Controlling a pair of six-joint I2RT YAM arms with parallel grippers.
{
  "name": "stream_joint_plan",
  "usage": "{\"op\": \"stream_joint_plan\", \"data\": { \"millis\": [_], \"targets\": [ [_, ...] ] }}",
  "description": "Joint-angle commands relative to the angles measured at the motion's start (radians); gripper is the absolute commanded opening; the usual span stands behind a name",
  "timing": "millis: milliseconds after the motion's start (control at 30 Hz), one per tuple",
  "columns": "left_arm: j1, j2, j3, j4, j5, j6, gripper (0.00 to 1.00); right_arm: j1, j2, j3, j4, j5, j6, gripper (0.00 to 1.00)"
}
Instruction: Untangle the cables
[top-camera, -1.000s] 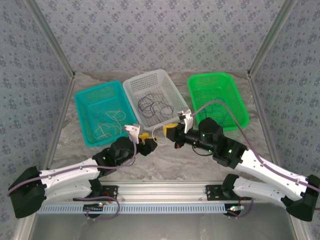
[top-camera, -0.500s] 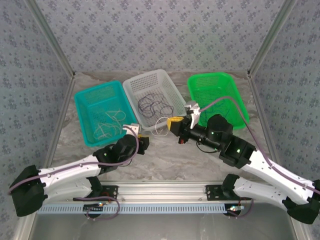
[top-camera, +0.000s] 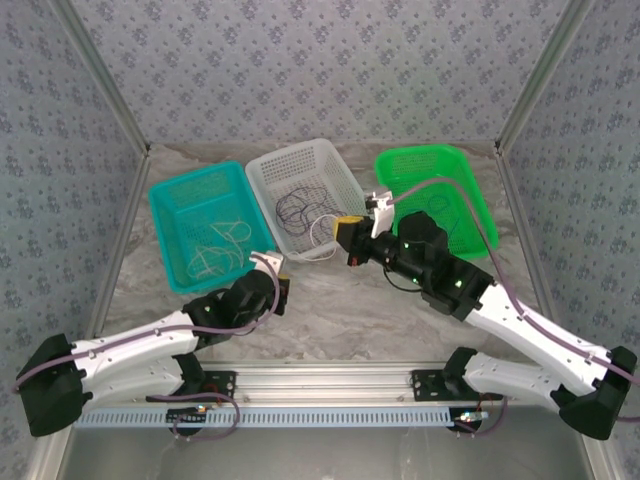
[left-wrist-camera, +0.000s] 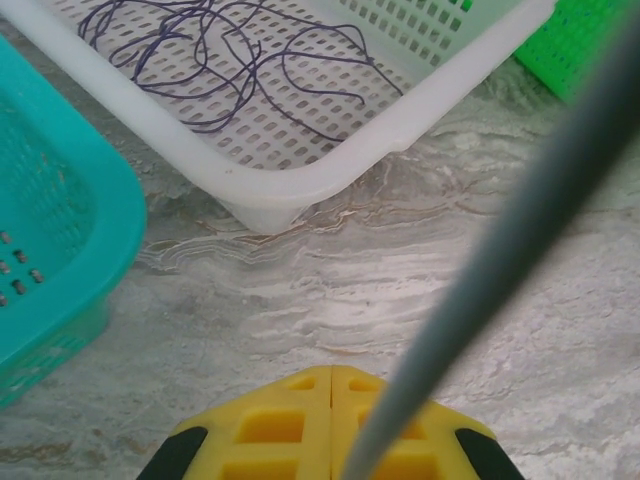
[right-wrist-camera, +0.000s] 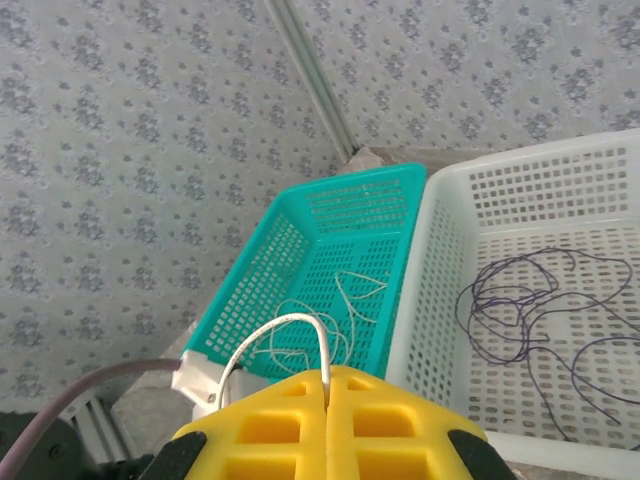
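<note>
Since the left gripper (left-wrist-camera: 331, 375) has let go and drawn back low over the table (left-wrist-camera: 300, 290), its yellow fingers pressed together on nothing, the pale cable (right-wrist-camera: 290, 322) now hangs from the right gripper (right-wrist-camera: 328, 378) alone; by the look of it, one strand is separated.
Right arm: reached forward and raised, fingers pinching that loop by the white basket (top-camera: 262, 165).
Dark purple cables (top-camera: 305, 210): loose in the white basket.
Pale strands (top-camera: 222, 245): in the teal basket (top-camera: 160, 215).
</note>
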Motion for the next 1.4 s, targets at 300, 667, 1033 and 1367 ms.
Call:
{"op": "stream_joint_plan", "data": {
  "millis": [300,667,1033,1367],
  "targets": [
    [-0.059,0.090,0.138,-0.270,-0.019,0.223,0.00,-0.094,0.017,0.102,-0.099,0.001,0.013,0.00],
    [-0.156,0.214,0.214,-0.289,0.108,0.393,0.00,-0.113,0.043,0.079,-0.050,-0.030,0.065,0.00],
    [-0.181,0.206,0.242,-0.318,0.207,0.482,0.00,-0.119,0.053,0.069,-0.034,-0.025,0.081,0.00],
    [-0.120,-0.031,0.269,-0.396,-0.061,0.403,0.00,-0.131,0.186,0.115,0.085,-0.066,0.128,0.00]
  ]
}}
